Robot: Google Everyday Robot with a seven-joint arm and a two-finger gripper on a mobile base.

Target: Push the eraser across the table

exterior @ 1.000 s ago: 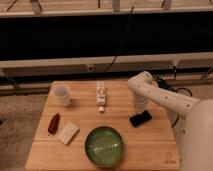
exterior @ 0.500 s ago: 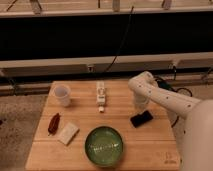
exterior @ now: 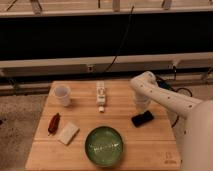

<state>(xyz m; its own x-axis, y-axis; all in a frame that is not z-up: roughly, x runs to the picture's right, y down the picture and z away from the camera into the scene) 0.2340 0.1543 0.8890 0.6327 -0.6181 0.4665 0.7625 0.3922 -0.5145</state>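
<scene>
The eraser is a small flat black block lying on the right side of the light wooden table. My white arm reaches in from the right and bends down over the table. The gripper hangs just behind the eraser, on its far side, close to it. I cannot tell whether it touches the eraser.
A white cup stands at the back left. A white segmented strip lies at the back middle. A red object and a pale white block lie at the left. A green bowl sits at the front middle.
</scene>
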